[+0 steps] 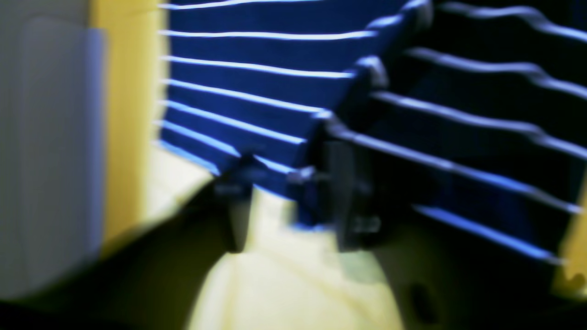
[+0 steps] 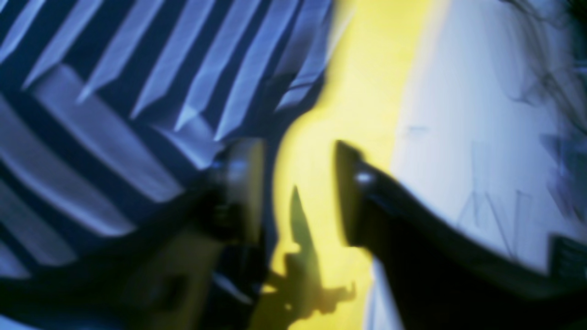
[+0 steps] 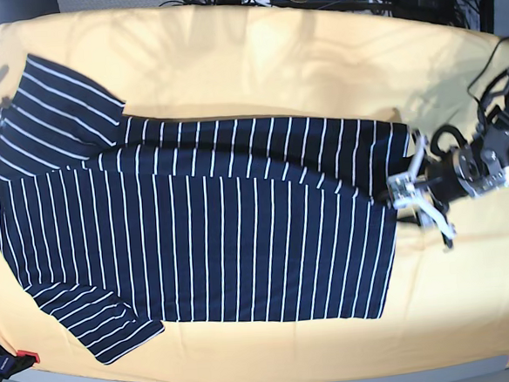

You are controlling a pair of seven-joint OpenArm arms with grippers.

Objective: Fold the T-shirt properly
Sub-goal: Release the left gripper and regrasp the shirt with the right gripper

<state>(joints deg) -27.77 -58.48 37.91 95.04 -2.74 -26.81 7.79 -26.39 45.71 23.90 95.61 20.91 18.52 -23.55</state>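
- T-shirt point(image 3: 205, 238), navy with thin white stripes, lies spread on my yellow cloth point(image 3: 299, 74), its top edge folded down along its length.
- My left gripper point(image 3: 423, 198) hovers at the shirt's hem edge, jaws parted, holding nothing.
- My right gripper point(image 2: 298, 192) hangs spread over yellow cloth beside the fabric.

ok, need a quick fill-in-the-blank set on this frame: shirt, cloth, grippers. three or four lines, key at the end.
1. The T-shirt is dark navy with thin ____ stripes.
2. The T-shirt lies on a ____-coloured cloth.
3. In the right wrist view, the right gripper has its jaws ____, with nothing between them.
4. In the base view, the left gripper is at the shirt's ____ edge.

Missing words: white; yellow-orange; open; right
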